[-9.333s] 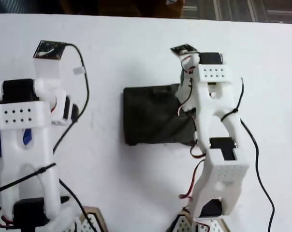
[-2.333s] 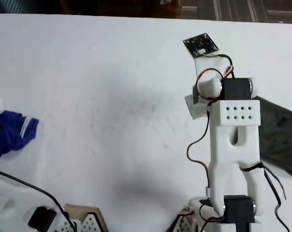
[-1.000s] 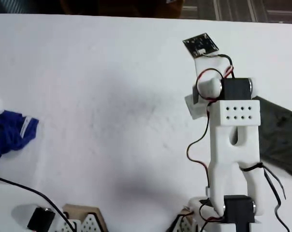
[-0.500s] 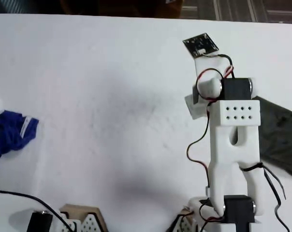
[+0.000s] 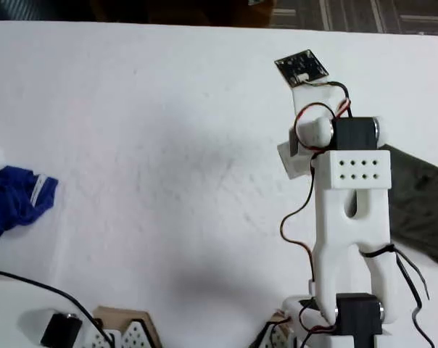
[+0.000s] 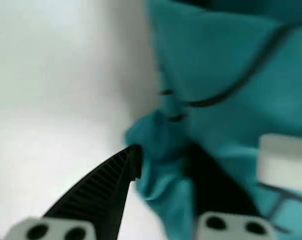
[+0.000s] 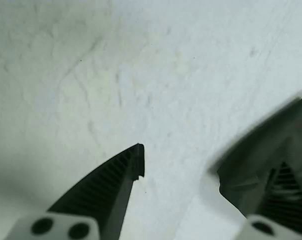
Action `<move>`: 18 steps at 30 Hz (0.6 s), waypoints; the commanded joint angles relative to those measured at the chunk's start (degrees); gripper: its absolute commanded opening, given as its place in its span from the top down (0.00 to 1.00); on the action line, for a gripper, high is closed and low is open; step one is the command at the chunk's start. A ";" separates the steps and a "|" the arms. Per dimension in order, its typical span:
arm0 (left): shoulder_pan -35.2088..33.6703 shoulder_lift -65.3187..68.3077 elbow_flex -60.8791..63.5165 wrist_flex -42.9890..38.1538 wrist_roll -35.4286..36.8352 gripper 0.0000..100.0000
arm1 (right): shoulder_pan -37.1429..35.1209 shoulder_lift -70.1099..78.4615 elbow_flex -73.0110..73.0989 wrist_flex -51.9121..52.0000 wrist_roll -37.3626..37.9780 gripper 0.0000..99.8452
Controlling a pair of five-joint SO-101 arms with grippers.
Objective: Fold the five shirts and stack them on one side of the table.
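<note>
Left gripper (image 6: 164,160) is straddling a bunched fold of the teal shirt (image 6: 231,60), jaws apart, presumably for pinching it; right gripper (image 7: 180,162) is hovering spread over the table (image 5: 168,130), beside the dark shirt (image 5: 422,203).

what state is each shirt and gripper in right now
blue shirt, crumpled, unfolded, at the left edge of the table
dark shirt, lying flat at the right edge
teal shirt, bunched, unfolded
left gripper, at the teal shirt's bunched edge, grip unclear
right gripper, open, empty, over bare table
</note>
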 commanded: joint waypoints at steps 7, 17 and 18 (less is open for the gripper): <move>6.77 0.00 -4.18 8.79 4.57 0.97 | 0.04 -2.24 -0.70 -0.84 -0.18 0.62; 8.09 -0.09 -30.81 30.68 4.31 0.97 | -0.31 -2.15 -0.62 -1.98 -0.18 0.62; 8.62 -0.18 -33.98 31.30 4.31 0.97 | -0.31 -2.15 -0.62 -1.98 -0.18 0.62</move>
